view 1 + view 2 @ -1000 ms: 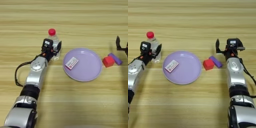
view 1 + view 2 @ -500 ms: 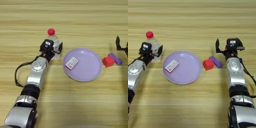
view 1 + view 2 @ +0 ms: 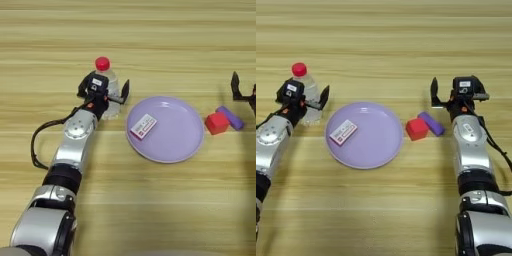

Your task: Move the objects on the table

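Left claw (image 3: 111,95) at the clear plastic water bottle with red cap and white label (image 3: 106,80), far-left part of the light wooden surface (image 3: 150,210). Fingers spread wide: one black finger (image 3: 125,90) sticks out on the plate side of the bottle, the other hidden behind the wrist housing. Bottle stands upright between them, not clamped as far as I can see; contact with the bottle can't be confirmed. Step in hand looks like the release of the bottle. Next move calls for drawing the open fingers away from the bottle so it doesn't tip. Bottle is light and tall, could topple if nudged sideways.

Left arm pose: forearm runs from bottom-left up and slightly right, wrist low at the bottle, cable looping out to its left.

Right claw (image 3: 453,95) parked at the right side, just behind the small purple rectangular block (image 3: 431,123), not touching it; fingers apart, holding nothing. Forearm comes nearly straight up from the bottom edge.

Small red cube (image 3: 417,128) touches the purple block's near-left end, both just right of the round lilac plate (image 3: 383,145). Plate sits centre, carrying a small white card with red print (image 3: 343,132) on its left half. Bottle just left of plate, apart from it.
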Robot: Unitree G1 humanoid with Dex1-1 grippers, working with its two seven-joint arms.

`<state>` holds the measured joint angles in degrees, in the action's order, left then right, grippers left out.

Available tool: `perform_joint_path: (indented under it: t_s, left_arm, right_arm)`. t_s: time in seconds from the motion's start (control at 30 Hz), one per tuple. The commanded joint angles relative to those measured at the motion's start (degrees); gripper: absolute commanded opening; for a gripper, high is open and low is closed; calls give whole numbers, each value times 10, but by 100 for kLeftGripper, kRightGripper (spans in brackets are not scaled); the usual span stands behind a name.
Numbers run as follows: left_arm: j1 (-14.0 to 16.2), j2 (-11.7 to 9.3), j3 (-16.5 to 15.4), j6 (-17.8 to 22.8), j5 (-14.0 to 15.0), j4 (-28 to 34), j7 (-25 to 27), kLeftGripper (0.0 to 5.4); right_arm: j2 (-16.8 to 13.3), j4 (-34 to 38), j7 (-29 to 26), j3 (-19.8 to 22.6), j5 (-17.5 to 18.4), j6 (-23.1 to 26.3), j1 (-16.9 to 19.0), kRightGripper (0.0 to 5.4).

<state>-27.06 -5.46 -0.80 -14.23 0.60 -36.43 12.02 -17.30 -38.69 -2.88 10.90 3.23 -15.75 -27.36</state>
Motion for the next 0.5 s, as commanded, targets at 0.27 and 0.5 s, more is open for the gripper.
perform_joint_path:
  t_s: [0.27,0.5]
  left_arm:
    - [-15,6,-15,5,44,66,24,539]
    - [-5,2,-18,32,61,123,28,539]
  right_arm:
    - [0,-10,0,-2,-4,-1,-3,540]
    - [0,-14,1,-2,-4,-3,-5,540]
